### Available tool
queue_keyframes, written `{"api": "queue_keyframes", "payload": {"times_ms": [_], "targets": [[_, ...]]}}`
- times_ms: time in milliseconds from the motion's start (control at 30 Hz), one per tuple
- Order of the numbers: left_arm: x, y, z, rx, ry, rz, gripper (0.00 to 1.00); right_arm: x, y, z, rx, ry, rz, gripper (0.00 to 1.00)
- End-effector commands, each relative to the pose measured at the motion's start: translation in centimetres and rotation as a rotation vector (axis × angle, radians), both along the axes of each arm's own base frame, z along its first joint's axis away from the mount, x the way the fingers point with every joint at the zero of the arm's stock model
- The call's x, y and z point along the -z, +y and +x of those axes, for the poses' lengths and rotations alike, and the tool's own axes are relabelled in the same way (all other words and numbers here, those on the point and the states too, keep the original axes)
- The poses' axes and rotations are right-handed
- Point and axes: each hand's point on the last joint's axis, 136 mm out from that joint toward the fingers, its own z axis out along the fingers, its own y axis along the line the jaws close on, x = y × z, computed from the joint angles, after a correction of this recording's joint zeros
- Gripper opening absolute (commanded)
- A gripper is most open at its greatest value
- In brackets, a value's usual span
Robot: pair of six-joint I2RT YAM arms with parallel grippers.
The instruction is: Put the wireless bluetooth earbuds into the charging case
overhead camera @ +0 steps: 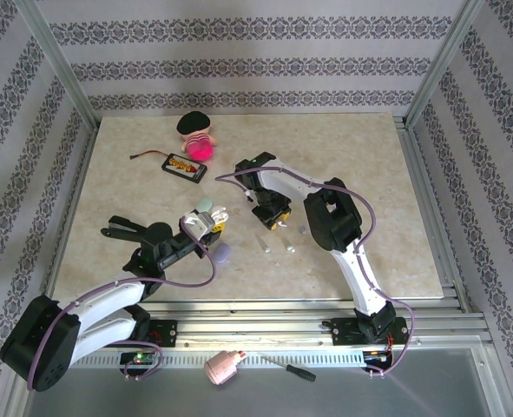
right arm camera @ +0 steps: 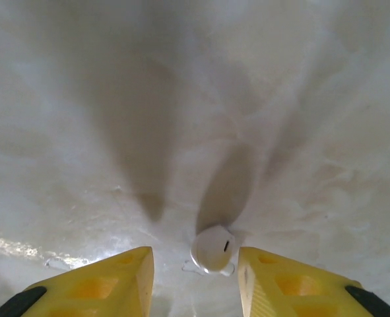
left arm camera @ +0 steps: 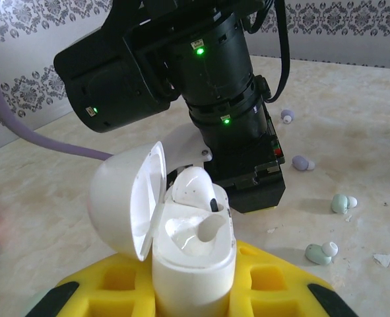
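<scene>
Marble-patterned table (overhead camera: pixel 134 174), seen from above, with both arms reaching inward from its near edge. The left arm (overhead camera: pixel 108 304) lies low along the near left. The right arm (overhead camera: pixel 347 252) rises from the near right, bends over the middle, and points its wrist straight down.

A pink doll (overhead camera: pixel 197 139) with a black hat stands near the far edge, with a black battery pack (overhead camera: pixel 185 167) just beside it. A screwdriver (overhead camera: pixel 292 370) lies on the front rail.

The left gripper (left arm camera: pixel 195 294) is clamped on the white case (left arm camera: pixel 195 261), held upright between its yellow fingers. The lid (left arm camera: pixel 125 201) is swung open to the left. A lilac case (overhead camera: pixel 224 253) rests on the table just beside this gripper.

One seated bud (left arm camera: pixel 193 187), white, stands in the far well of the white case.

The right gripper (right arm camera: pixel 195 256) hangs just above the table. Its jaws are parted and astride a white bud (right arm camera: pixel 213 249) that lies on the surface. The right finger is almost touching the bud and the left finger is clear of it, so nothing is gripped.

In the left wrist view, loose on the table beyond the right wrist are two green buds (left arm camera: pixel 340 203), pale and near each other, and two lilac buds (left arm camera: pixel 302 162) farther back, all well apart from the white case.
</scene>
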Motion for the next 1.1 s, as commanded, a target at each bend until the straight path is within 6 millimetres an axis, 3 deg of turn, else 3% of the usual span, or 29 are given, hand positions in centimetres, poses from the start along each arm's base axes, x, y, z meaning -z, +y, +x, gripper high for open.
{"api": "queue_keyframes", "payload": {"times_ms": [0, 667, 867, 933, 1067], "targets": [[0.2, -0.3, -0.1, 0.012, -0.014, 0.023, 0.0, 0.0, -0.4, 0.2, -0.018, 0.021, -0.024, 0.37], [0.1, -0.6, 0.0, 0.022, -0.004, 0.021, 0.0, 1.8, -2.0, -0.4, 0.001, 0.067, -0.03, 0.27], [0.2, -0.6, 0.0, 0.024, -0.001, 0.021, 0.0, 1.3, -2.1, 0.0, 0.018, 0.036, -0.014, 0.22], [0.2, -0.7, 0.0, 0.027, 0.0, 0.022, 0.0, 0.9, -2.0, 0.3, 0.028, 0.018, 0.006, 0.22], [0.2, -0.8, 0.0, 0.03, -0.001, 0.02, 0.0, 0.0, -1.7, 0.6, 0.022, -0.02, 0.031, 0.33]]}}
